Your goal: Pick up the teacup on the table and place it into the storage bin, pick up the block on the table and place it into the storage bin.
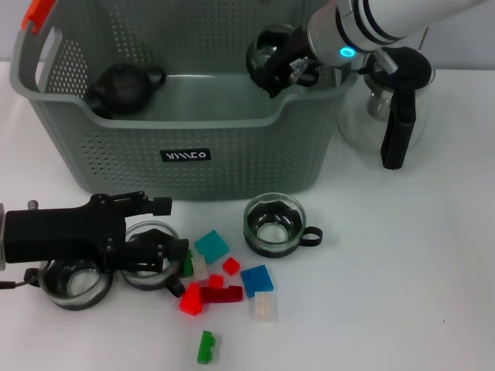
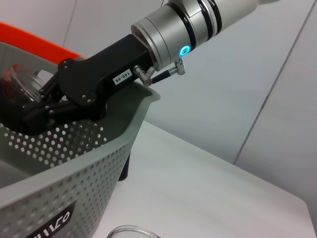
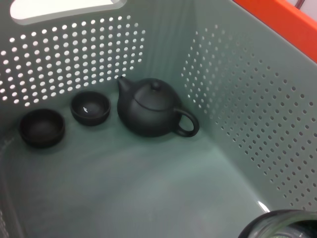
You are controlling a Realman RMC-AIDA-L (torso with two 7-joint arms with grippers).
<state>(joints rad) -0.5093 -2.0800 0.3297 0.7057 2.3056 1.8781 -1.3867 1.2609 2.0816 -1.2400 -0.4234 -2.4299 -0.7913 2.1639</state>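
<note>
Nearest you, at about 8 o'clock above the desk [image 1: 433,255], the left gripper [image 1: 158,251] hangs, its jaws spread over a glass teacup [image 1: 147,263] without clamping it. A second glass cup [image 1: 73,284] sits just beside it at 9 o'clock. The loose blocks [image 1: 224,278] crowd the 6 o'clock area, so room there is tight. At centre stands another handled glass cup [image 1: 272,224], its handle pointing to 3 o'clock, just in front of the storage bin [image 1: 193,154]. The desk at 4 o'clock is open. Farther off, the right gripper [image 1: 278,66] is over the bin's far right rim, clenched on a glass teacup [image 1: 267,48]. Inside the bin you see a black teapot [image 3: 151,109] and two small dark cups [image 3: 90,107]. A glass pitcher [image 1: 390,108] stands at 2 o'clock.
</note>
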